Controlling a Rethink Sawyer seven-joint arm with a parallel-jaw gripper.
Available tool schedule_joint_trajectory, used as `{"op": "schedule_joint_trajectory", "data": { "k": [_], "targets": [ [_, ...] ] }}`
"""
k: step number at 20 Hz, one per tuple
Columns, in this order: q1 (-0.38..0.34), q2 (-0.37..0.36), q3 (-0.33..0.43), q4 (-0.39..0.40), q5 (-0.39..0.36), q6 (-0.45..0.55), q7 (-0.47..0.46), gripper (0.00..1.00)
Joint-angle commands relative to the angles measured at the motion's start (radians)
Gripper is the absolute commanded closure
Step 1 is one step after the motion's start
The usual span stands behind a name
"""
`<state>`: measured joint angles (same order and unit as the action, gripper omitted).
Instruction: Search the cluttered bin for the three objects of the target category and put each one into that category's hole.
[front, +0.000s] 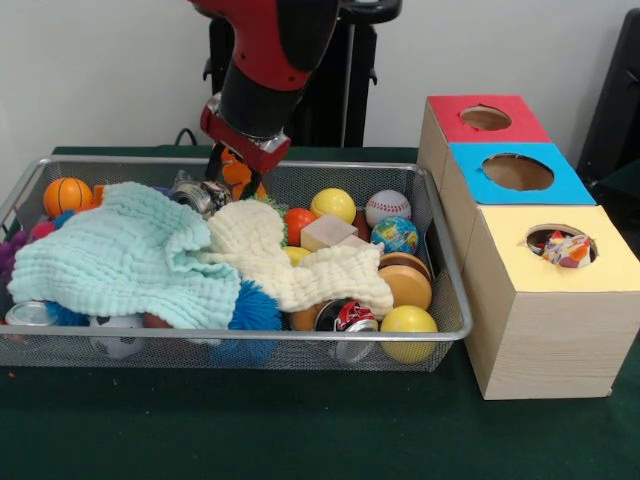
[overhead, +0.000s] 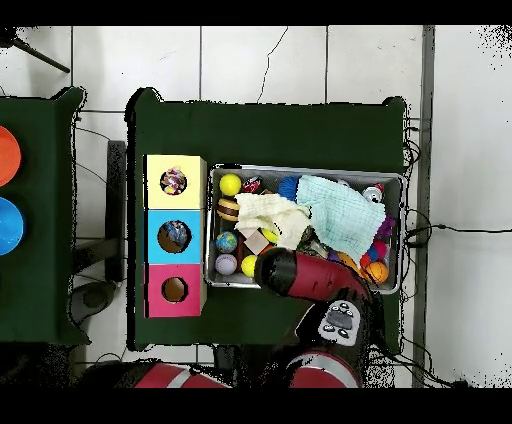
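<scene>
Arm is reaching down into the wire mesh bin (front: 440, 330) at its back wall; the jaws (front: 238, 180) are open among clutter there, astride an orange toy. Mint towel (front: 120, 255) and cream towel (front: 300, 265) are lying just in front of the jaws, likely hiding targets. One printed cloth ball (front: 566, 248) is sitting in the yellow box's hole (front: 560, 236), well off to the side.

Materials and finish, bin and boxes

Bin (front: 445, 330): silver wire mesh, shiny metal rim. Mint towel (front: 130, 260) and cream towel (front: 300, 265): soft crinkled cloth. Yellow-topped box (front: 545, 340): pale wood grain, matt top. Table (front: 300, 430): matt green cloth. Arm (front: 265, 40): glossy red.
</scene>
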<state>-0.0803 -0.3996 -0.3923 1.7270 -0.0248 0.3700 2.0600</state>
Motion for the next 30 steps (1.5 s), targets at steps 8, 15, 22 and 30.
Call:
{"op": "schedule_joint_trajectory", "data": {
  "k": [8,15,22,30],
  "targets": [
    [0.014,0.086,0.06,-0.054,0.004,-0.034,0.127,0.0],
    [0.023,0.062,0.056,-0.018,0.03,0.077,0.138,0.0],
    [0.012,0.06,0.05,-0.016,0.023,0.143,0.115,0.0],
    [0.014,0.105,-0.008,-0.075,-0.019,0.181,0.085,0.0]
  ]
}}
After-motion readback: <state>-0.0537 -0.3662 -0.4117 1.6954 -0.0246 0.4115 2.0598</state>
